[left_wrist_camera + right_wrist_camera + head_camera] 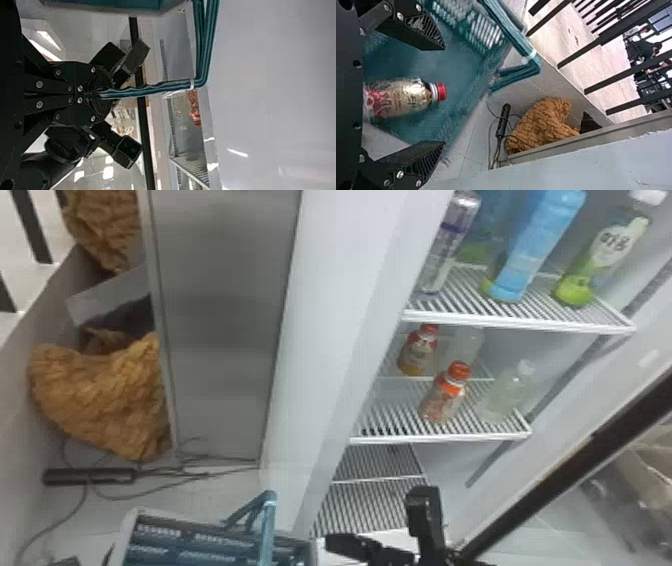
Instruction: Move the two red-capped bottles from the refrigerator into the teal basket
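One gripper, the left (96, 94), is gripping the handle (269, 522) of the teal basket (131, 522), its fingers closing together around the bar. The basket is sitting low in the head view, its near part running past the edge. Just to its right, the right gripper (377, 517) is standing wide open and holding nothing. In its own wrist view, a red-capped bottle (399, 97) is lying inside the basket, showing between the spread fingers, its cap pointing away from the wrist and its base being hidden.

Farther up and to the right, well apart from the open claw, two more bottles with orange-red caps are standing on the refrigerator's middle shelf (440, 438): the rear bottle (419, 351) is sitting deeper and slightly left, the front bottle (444, 392) nearer the edge. A pale bottle (506, 392) is standing beside the front one, to its right. On the shelf above, a slim can (450, 242), a blue bottle (537, 247) and a green-bottomed bottle (600, 265) are standing, in that order rightward.
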Controlling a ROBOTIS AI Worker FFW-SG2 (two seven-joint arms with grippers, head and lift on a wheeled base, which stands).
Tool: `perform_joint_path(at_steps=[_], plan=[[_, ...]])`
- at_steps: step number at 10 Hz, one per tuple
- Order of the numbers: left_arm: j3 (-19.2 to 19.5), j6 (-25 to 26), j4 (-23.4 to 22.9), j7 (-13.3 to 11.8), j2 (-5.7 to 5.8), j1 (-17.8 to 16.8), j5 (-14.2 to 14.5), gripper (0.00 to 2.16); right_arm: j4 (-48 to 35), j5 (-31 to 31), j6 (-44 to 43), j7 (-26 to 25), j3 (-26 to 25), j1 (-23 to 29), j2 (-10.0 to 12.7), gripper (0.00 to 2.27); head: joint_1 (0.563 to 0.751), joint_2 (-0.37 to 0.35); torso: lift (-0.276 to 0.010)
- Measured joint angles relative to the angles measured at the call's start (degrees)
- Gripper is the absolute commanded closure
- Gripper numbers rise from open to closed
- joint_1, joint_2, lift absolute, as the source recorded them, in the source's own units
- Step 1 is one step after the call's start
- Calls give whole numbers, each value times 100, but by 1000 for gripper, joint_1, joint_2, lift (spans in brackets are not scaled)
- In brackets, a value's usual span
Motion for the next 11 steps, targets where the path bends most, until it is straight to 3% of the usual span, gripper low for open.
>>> perform_joint_path(at_steps=[7, 11], plan=[[-51, 0, 44, 1, 15, -46, 0, 1161, -51, 561, -2206, 2, -661, -37, 198, 185, 695, -350, -224], [-56, 0, 57, 1, 16, -51, 12, 1161, -80, 654, -4161, -610, -1032, 153, 473, 188, 695, -350, -224]])
